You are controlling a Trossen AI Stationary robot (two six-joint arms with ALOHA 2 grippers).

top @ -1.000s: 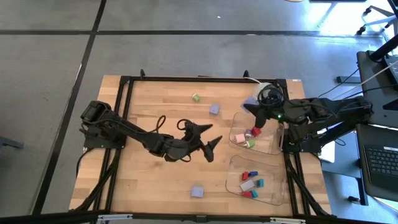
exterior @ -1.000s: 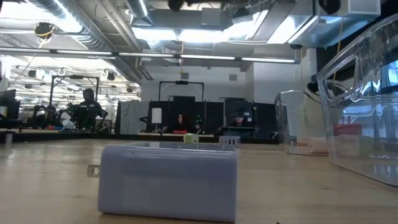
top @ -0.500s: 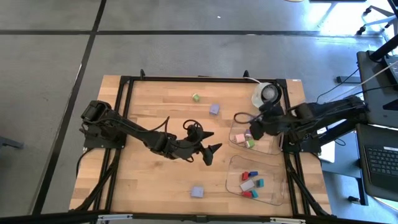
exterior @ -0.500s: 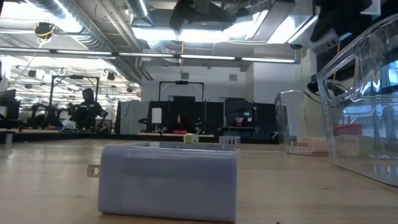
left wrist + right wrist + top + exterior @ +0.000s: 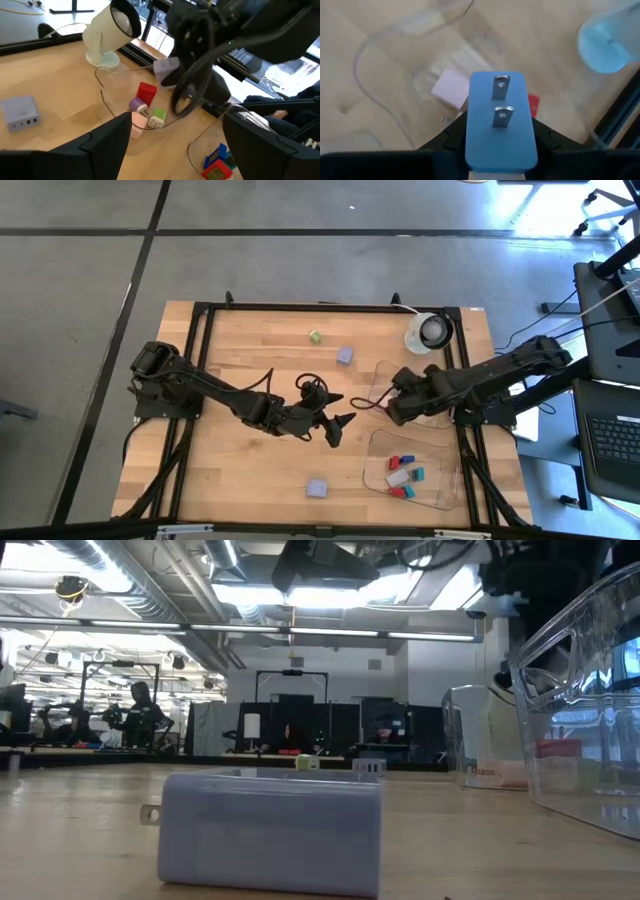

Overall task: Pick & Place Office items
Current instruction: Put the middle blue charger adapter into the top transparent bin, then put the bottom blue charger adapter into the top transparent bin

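The right hand [image 5: 392, 404] is clamped on a blue plug block [image 5: 501, 117], prongs facing the wrist camera, and it hangs over the upper clear tray [image 5: 380, 370]. My guess is it's carrying the piece there to drop it in with the red, green, purple and pink ones [image 5: 146, 93] already sitting inside. The left hand [image 5: 338, 420] waits mid-surface with its fingers spread wide and nothing between them, pointed toward the trays, probably lined up for its next pick.

The wooden surface [image 5: 240, 360] is a butcher-block top in a black frame. The lower tray [image 5: 375, 455] holds the red, teal, blue and white pieces. Loose ones still out: a lavender block [image 5: 317, 488] near the front edge, another lavender one [image 5: 345, 355] and a small green one [image 5: 315, 337] toward the back. A white lamp [image 5: 428, 332] stands at the back right corner.

Beyond that it's grey floor, and a big workshop with bright ceiling lights.
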